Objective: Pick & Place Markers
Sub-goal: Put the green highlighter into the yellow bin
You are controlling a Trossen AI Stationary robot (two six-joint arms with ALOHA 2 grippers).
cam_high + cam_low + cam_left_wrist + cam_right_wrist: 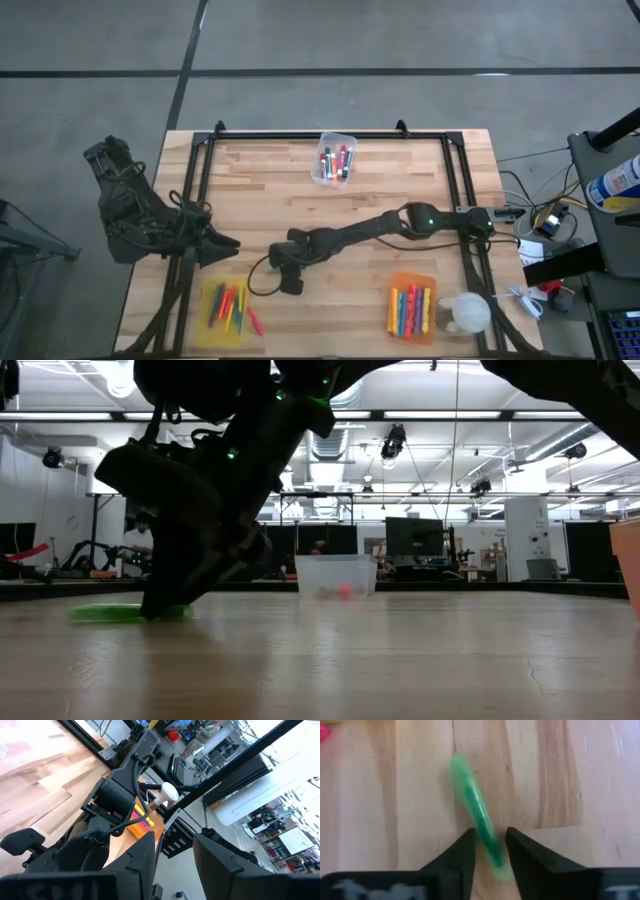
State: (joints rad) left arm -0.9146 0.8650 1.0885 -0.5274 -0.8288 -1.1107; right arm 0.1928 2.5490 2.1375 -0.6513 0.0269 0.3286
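Note:
A green marker (470, 795) lies flat on the wooden table (380, 190), between the fingers of my right gripper (490, 845), which is closing on it just right of the yellow tray (225, 312). In the low view the marker (115, 613) shows beside the gripper (165, 605). More markers lie in the yellow tray, in an orange tray (412, 310) and in a clear bin (335, 158). My left gripper (175, 865) is open with nothing between its fingers, raised at the table's left edge (228, 243). My right gripper is closing on the green marker near one end (492, 850) between its two fingers (465, 852). The fingers slant down from above and lie across the marker. The marker lies on the table, its free length (462, 780) reaching out past the fingertips.
A pink marker (255, 322) lies on the table beside the yellow tray. A white round object (468, 312) sits at the near right by the orange tray. A black frame (330, 135) rims the table. Bare wood lies in the middle and far part.

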